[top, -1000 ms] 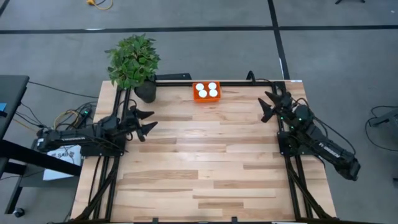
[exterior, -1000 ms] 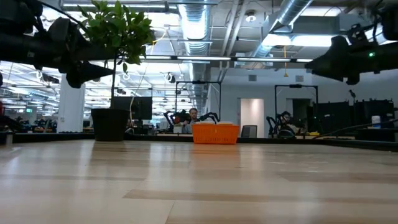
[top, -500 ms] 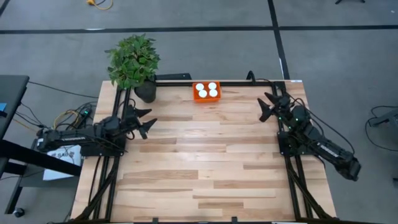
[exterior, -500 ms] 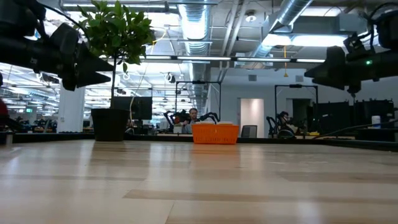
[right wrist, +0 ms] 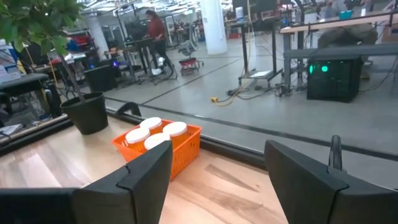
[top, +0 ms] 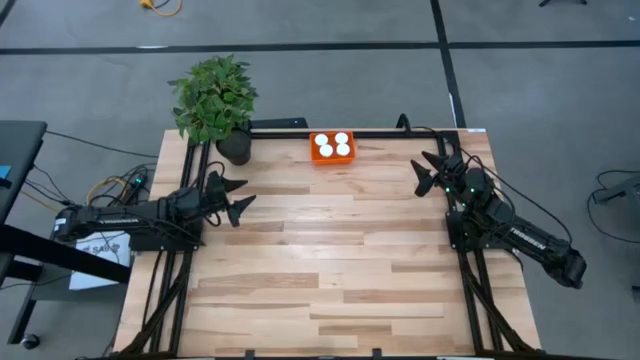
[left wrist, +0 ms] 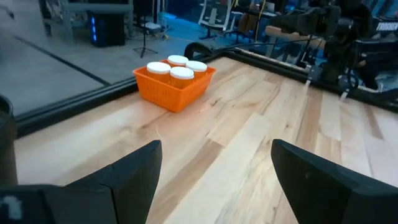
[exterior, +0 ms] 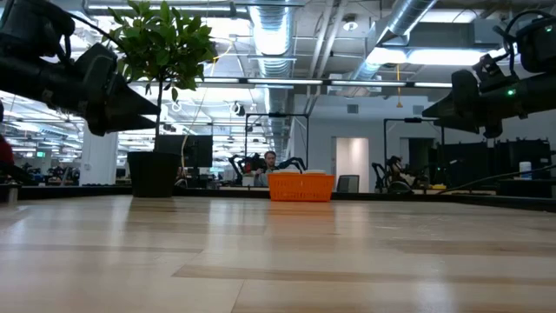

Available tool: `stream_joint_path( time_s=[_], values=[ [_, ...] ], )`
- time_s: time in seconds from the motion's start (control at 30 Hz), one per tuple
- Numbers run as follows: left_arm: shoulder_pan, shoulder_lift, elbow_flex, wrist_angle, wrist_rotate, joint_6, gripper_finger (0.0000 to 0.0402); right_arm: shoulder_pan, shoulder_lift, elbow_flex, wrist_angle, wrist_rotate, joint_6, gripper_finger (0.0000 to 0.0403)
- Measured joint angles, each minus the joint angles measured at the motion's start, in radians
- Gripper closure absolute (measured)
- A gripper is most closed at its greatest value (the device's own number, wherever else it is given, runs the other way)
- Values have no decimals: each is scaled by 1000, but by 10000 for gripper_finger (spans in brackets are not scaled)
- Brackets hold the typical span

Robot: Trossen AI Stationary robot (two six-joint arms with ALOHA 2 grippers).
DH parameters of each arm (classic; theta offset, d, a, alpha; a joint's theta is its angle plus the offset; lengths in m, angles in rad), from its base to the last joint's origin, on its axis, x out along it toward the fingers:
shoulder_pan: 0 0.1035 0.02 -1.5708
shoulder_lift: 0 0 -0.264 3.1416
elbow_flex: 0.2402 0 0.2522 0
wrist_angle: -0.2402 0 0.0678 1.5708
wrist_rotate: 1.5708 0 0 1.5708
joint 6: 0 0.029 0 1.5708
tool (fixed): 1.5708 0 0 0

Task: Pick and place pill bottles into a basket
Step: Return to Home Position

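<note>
The orange basket (top: 332, 147) stands at the table's far edge, near the middle, with several white-capped pill bottles (top: 334, 145) upright inside it. It also shows in the low view (exterior: 301, 186), the left wrist view (left wrist: 175, 84) and the right wrist view (right wrist: 163, 147). My left gripper (top: 237, 196) is open and empty above the table's left side. My right gripper (top: 424, 171) is open and empty above the far right part of the table. Both are well away from the basket.
A potted plant (top: 214, 103) in a dark pot (top: 234, 149) stands at the table's far left corner, left of the basket. A black rail (top: 380, 132) runs along the far edge. The bare wood tabletop (top: 330, 260) spreads between the arms.
My left gripper has come down a little. My right gripper has come down slightly. Both have stayed open and empty. The basket and bottles have not moved.
</note>
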Motion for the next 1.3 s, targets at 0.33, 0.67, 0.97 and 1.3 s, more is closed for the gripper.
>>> stream_joint_path(
  time_s=[0.33,0.67,0.97,1.3],
  values=[
    [0,-1,0,37,-7,4,109,1,0,0,6,-1,43,153],
    [0,0,0,1,-2,6,109,1,0,-1,-2,-1,43,153],
    [-27,-1,-1,1,-15,8,109,1,0,-2,-2,-1,43,153],
    [-67,-191,-1,-4,68,9,109,1,0,-2,-2,-1,43,153]
  ],
)
